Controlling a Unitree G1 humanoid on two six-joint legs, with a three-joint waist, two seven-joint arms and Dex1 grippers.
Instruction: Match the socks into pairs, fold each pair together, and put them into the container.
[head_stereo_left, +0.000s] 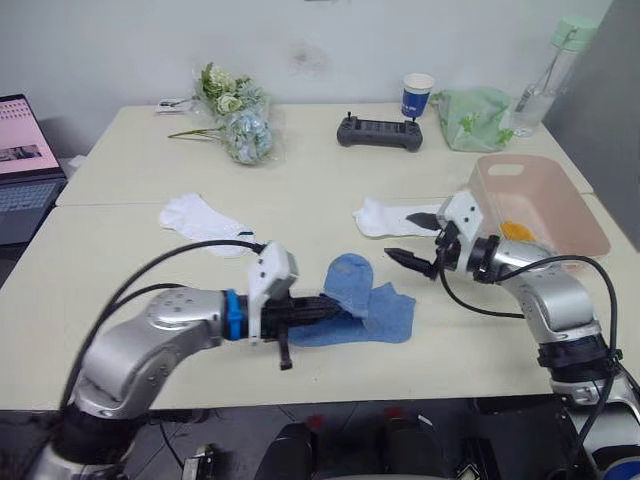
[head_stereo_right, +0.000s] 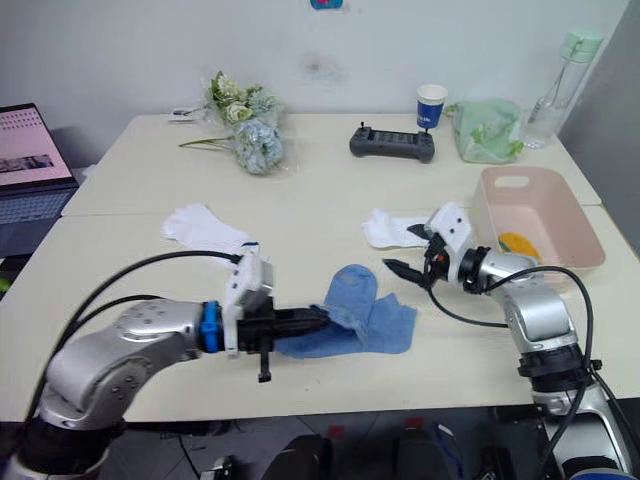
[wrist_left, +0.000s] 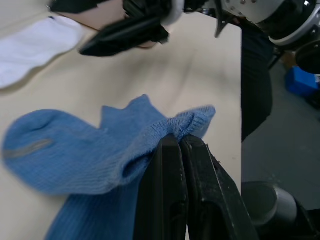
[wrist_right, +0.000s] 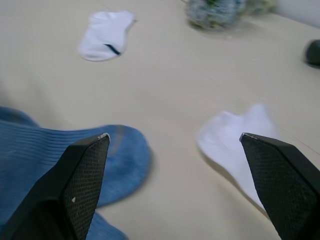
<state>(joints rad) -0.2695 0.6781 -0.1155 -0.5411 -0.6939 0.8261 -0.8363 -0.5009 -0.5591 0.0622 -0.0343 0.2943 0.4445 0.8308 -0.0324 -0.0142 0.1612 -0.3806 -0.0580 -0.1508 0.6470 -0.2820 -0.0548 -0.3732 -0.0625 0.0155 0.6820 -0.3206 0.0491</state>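
Observation:
Two light blue socks lie overlapped near the table's front middle, one (head_stereo_left: 350, 278) on top of the other (head_stereo_left: 388, 318). My left gripper (head_stereo_left: 338, 310) is shut on the top sock's cuff (wrist_left: 192, 122), lifting its edge slightly. My right gripper (head_stereo_left: 400, 236) hovers open just right of the blue socks, above the table, with nothing between its fingers. One white sock (head_stereo_left: 200, 220) lies to the left, another (head_stereo_left: 385, 215) behind my right gripper. The pink container (head_stereo_left: 556, 200) stands at the right with a mustard-orange sock (head_stereo_left: 515, 230) inside.
A laptop (head_stereo_left: 20, 165) sits at the far left edge. Along the back of the table are a flower bunch (head_stereo_left: 235, 115), a black controller (head_stereo_left: 378, 132), a paper cup (head_stereo_left: 417, 95), a green bag (head_stereo_left: 472, 118) and a bottle (head_stereo_left: 550, 70).

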